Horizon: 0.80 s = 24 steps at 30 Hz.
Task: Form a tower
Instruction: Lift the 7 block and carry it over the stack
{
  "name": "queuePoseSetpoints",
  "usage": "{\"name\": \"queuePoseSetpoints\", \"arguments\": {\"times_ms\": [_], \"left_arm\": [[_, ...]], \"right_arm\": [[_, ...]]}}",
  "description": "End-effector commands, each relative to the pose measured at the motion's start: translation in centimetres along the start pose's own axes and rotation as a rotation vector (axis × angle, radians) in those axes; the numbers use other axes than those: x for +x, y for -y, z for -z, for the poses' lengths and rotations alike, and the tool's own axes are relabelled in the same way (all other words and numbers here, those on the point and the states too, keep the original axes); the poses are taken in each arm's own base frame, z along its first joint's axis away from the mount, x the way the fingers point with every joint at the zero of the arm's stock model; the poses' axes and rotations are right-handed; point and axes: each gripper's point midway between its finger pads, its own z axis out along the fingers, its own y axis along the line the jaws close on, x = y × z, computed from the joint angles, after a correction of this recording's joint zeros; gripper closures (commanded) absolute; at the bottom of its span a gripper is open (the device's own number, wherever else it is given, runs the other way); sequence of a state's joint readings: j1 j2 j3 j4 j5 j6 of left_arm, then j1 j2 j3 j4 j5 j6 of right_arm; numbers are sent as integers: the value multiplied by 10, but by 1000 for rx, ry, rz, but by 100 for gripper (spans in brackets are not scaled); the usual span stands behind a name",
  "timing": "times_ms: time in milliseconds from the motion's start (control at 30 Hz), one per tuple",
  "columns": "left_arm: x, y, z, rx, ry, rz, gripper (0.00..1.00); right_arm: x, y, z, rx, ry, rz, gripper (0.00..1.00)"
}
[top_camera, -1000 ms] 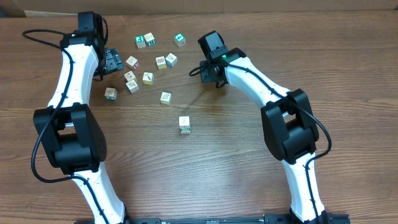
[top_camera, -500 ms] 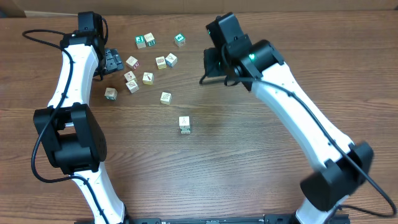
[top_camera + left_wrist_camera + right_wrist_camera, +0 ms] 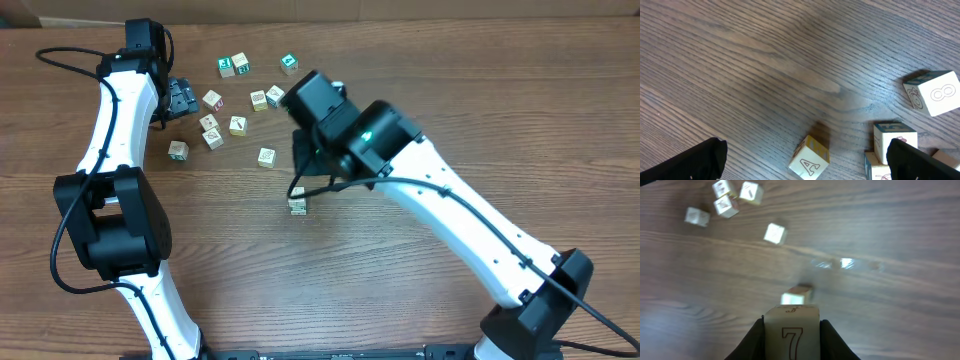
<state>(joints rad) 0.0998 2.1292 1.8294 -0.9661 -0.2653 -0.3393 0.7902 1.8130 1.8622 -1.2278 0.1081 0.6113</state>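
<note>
The right tool [image 3: 791,339] is clamping a pale wooden cube printed with a brown 7 [image 3: 791,329], its two dark fingers [image 3: 754,341] pressing on the cube's left and right faces. In the right wrist view the held cube is hanging clear of the surface. The tower [image 3: 796,296], a short narrow stack of pale wooden picture cubes, is showing blurred just beyond its upper edge. From overhead the tower [image 3: 297,203] is standing near the middle of the brown wood-grain surface [image 3: 380,290]. The white right arm [image 3: 470,230] is reaching long and high on a diagonal from its base at the near right corner, its black wrist end leaning over the spot just behind the tower. The left tool [image 3: 181,100] is gaping wide with nothing between its fingers. It is hovering just beside the scattered loose pale wooden cubes [image 3: 238,125] at the far left, and the white left arm [image 3: 115,110] is reaching away from its base with the elbow folded near it
</note>
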Motion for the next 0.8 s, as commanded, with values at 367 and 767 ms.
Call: {"name": "queuePoseSetpoints", "arguments": {"times_ms": [367,767], "left_arm": [[1,2,-3,3,-7,-15,0],[1,3,-3,3,-7,-16,0]], "right_arm": [[41,-25,-33,4,-13,-105,88],[35,-10,-50,69,60,-177,93]]}}
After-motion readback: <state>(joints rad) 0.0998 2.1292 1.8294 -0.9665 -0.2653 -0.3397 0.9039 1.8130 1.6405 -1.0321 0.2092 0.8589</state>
